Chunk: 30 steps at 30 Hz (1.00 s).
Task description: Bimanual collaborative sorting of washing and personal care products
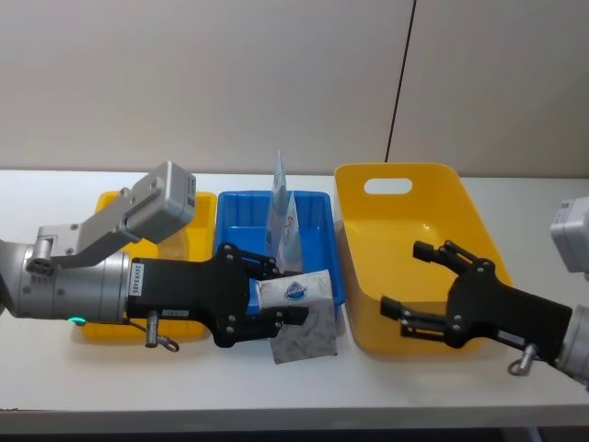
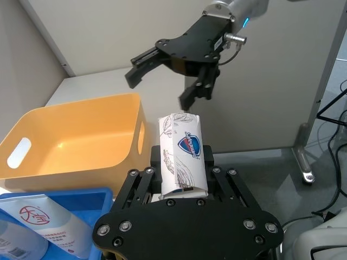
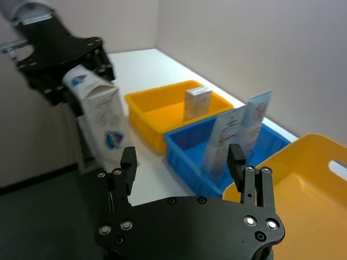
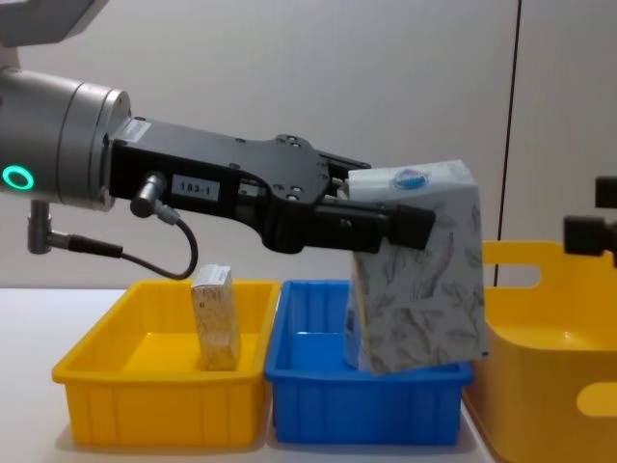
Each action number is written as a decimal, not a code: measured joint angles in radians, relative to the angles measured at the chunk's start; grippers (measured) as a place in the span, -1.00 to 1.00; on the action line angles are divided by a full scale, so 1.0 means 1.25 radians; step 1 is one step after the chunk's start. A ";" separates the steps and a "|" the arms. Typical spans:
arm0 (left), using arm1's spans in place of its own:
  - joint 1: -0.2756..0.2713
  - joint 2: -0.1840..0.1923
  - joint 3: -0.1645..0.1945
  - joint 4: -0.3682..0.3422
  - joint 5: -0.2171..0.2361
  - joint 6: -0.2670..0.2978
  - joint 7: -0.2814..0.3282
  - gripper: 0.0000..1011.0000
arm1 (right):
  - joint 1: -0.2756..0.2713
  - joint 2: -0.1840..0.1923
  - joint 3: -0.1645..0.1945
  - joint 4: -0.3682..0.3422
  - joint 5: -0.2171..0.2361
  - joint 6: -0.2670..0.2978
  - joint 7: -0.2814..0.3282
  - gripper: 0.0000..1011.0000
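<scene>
The left hand (image 1: pixel 281 293) is clamped on the top end of the white leaf-print pack (image 4: pixel 424 289). It holds the pouch in the air just above the front right corner of the blue bin (image 1: pixel 241 221), and the stiff, boxy body hangs down past that bin's front rim. Two slim tubes (image 1: pixel 281 216) stand upright inside the blue bin, towards its back. A beige carton (image 4: pixel 217 318) stands in the small yellow tray (image 4: pixel 145 371), which touches the blue bin on its left.

The right hand (image 1: pixel 405 278) hovers to the right of the blue bin, over the front part of the large yellow bin (image 1: pixel 405 216). Its fingers are spread wide and empty and point back towards the pack, with a clear gap between them and it.

This looks like a handover. The left arm offers the pack across so that the right arm can take it on to the large yellow bin. The next move would be for the right hand to close that gap and take the hanging lower part. It would need a firm hold before the left hand lets go, because the pack could slip onto the tabletop (image 1: pixel 276 396).
</scene>
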 joint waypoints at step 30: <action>0.000 0.000 0.000 0.000 0.000 0.000 0.000 -0.28 | 0.138 0.115 -0.096 0.082 0.007 -0.101 0.342 0.98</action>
